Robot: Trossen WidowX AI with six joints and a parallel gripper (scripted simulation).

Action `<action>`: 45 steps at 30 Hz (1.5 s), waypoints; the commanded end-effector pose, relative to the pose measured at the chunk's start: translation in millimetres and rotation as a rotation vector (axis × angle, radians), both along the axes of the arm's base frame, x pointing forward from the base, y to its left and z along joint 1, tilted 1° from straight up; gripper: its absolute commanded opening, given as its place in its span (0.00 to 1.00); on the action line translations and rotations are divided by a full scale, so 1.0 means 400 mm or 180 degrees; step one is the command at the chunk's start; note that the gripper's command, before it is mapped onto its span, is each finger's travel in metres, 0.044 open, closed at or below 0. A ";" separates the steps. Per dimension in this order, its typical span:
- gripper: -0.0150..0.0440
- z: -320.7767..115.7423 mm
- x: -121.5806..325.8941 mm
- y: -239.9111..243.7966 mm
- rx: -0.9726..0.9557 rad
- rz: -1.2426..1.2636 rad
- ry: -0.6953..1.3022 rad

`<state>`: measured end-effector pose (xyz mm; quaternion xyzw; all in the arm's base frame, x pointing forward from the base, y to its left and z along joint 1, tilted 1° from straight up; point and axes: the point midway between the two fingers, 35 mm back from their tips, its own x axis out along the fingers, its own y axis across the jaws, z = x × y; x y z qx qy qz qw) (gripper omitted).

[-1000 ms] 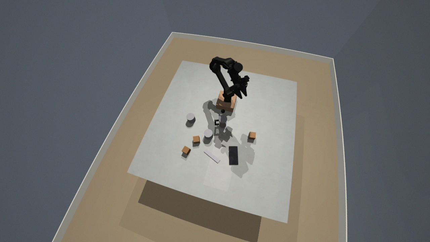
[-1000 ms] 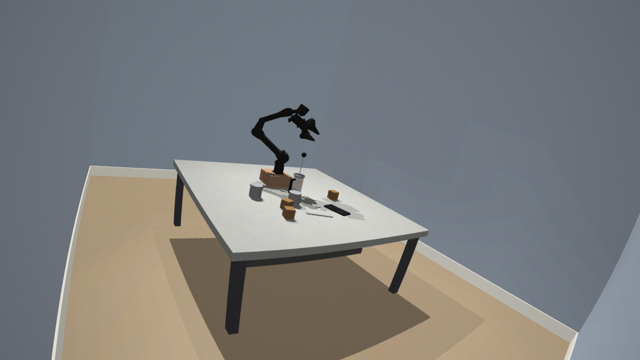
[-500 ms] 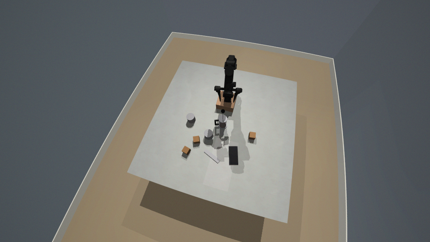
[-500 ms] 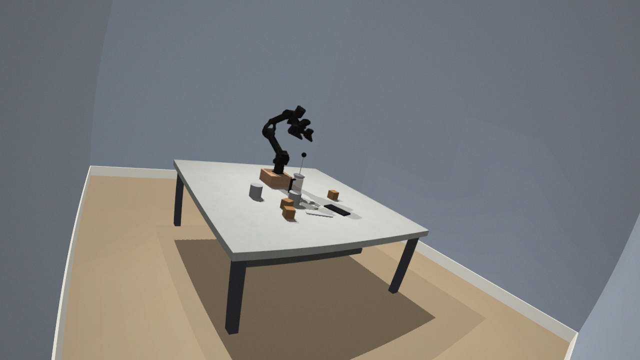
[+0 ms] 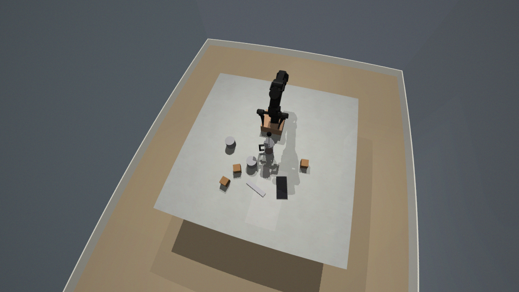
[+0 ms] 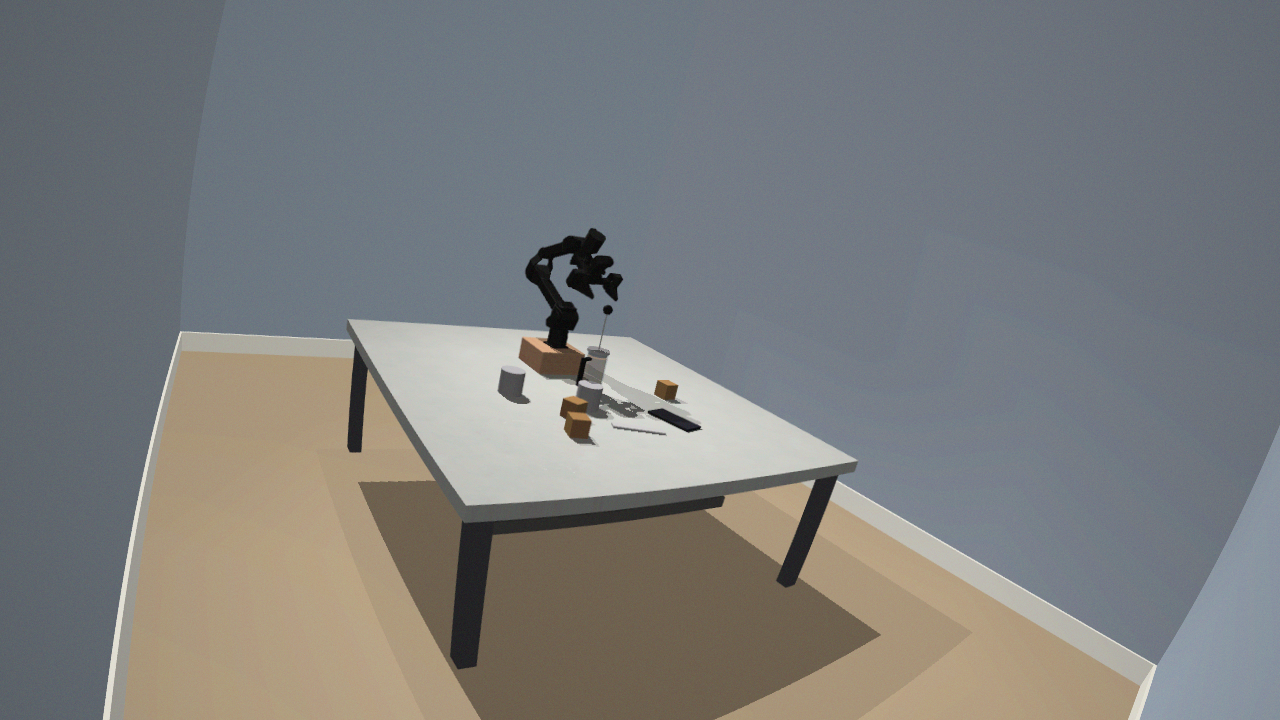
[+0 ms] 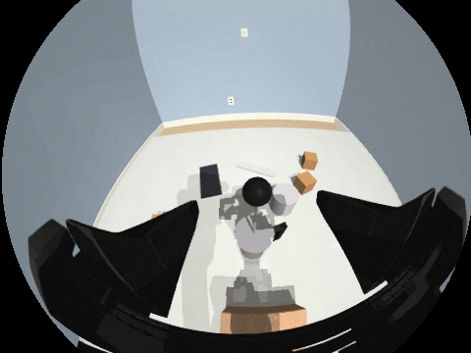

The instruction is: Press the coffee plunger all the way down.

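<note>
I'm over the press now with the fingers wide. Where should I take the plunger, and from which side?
Take the black knob at the top of the thin rod, coming straight down from above. It stands raised high over the press, upright, and shows between the open gripper fingers, so a vertical approach probably lines up with the push and avoids sideways force.

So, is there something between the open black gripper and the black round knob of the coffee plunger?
Nothing visible. The gripper hangs open above the black round knob, with only air between them. The grey cylinder and brown cubes stand lower, on the table.
</note>
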<state>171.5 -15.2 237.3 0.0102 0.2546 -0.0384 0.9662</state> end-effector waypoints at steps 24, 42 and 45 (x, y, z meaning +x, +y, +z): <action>1.00 -0.055 0.078 -0.011 0.0009 -0.0041 -0.0043; 0.45 -0.061 0.086 -0.012 0.0009 -0.0042 -0.0044; 0.45 -0.061 0.086 -0.012 0.0009 -0.0042 -0.0044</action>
